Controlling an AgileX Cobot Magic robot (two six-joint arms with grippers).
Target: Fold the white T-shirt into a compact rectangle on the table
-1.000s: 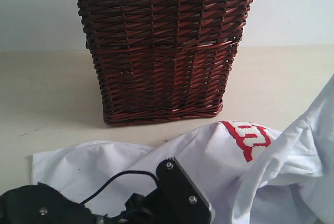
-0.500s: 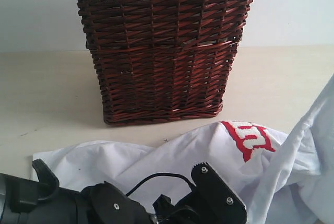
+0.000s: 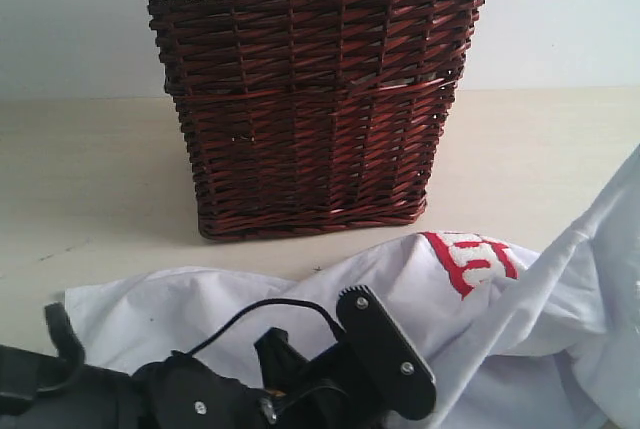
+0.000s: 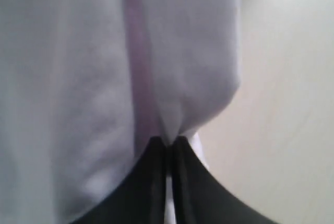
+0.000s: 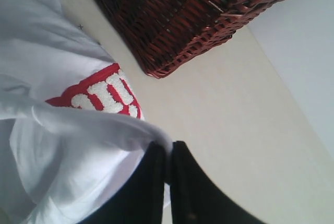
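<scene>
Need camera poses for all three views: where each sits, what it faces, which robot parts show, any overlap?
Exterior: low over the table, facing the wicker basket side-on, white T-shirt in front; left arm at the bottom edge.
Left wrist: behind the left gripper, shut on T-shirt cloth; table beside.
Right wrist: behind the right gripper, shut on a T-shirt fold; basket beyond.
Shared: exterior and right wrist both show the red chest band and basket.

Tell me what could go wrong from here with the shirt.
The left fingers pinch only a small fold of the shirt at their tips; it might slip out when pulled. The right fingers hold the other side lifted off to the right, well clear of the basket.
</scene>
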